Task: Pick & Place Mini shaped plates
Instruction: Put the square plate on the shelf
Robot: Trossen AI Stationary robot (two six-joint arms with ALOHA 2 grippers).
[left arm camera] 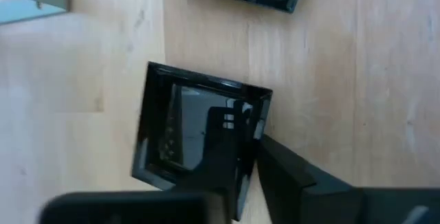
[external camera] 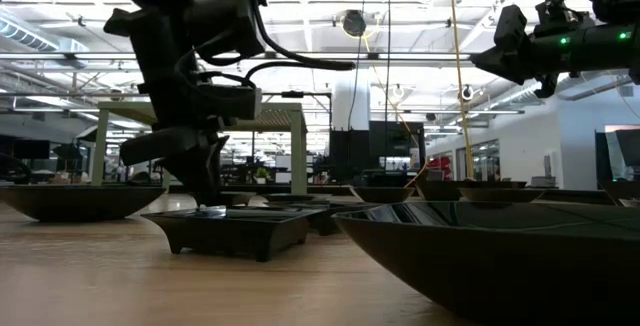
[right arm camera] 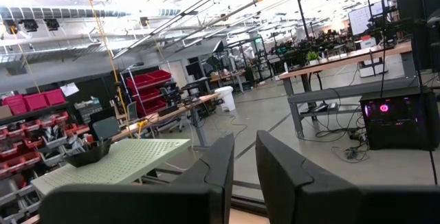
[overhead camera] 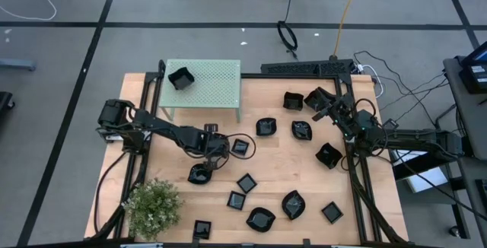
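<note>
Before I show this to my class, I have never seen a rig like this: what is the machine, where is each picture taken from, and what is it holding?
It is a robot with two dark jointed arms at a pale wooden table. One picture looks straight down, one looks level across the tabletop, and one camera rides on each wrist.

Small glossy black dishes, square, round and leaf-shaped, lie scattered on the wood. One more sits on the pale green perforated stand, and a small green potted plant stands at a corner.

The left gripper is down at a square black dish. Its wrist camera shows one finger inside the dish and one outside, straddling the rim. The dish is not lifted: it sits flat on the wood.

The right gripper hangs raised above the table, its fingers close together and empty.
</note>
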